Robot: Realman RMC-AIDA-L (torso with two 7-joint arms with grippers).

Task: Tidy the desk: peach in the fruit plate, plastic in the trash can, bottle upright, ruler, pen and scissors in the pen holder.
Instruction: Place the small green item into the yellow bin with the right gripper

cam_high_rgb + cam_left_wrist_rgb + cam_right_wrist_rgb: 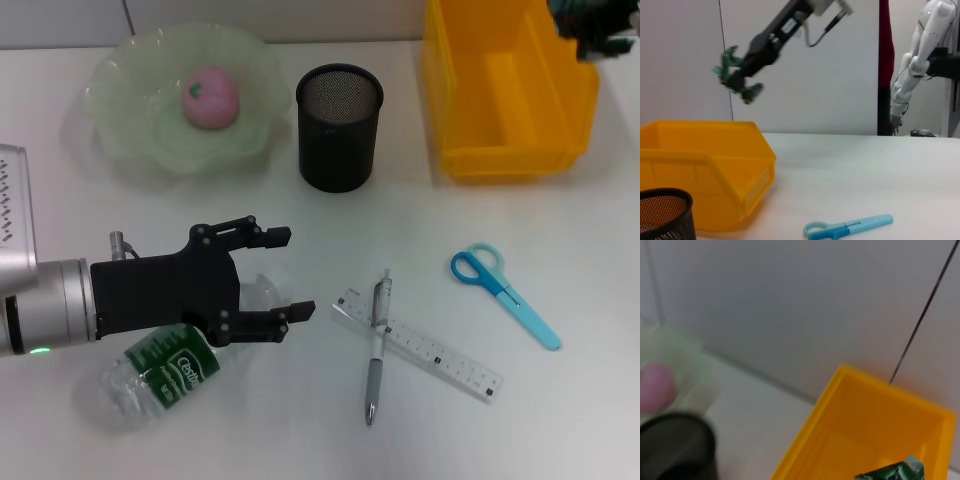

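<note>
I'm seeing the bottle [150, 378] lying on its side, green label partly readable as "Cestbon", beneath my wide-open left gripper [281, 275]. The right gripper [738, 76] is holding green plastic [895, 471] above the yellow bin [510, 90].

White desk top [560, 240] all over, pretty evenly lit with soft shadows. Behind it there's a plain pale wall [840, 65] with a thin dark vertical seam [726, 60] between panels. Off to one side in the left wrist view you can see a dark red vertical strip [883, 65], maybe a curtain or post
</note>
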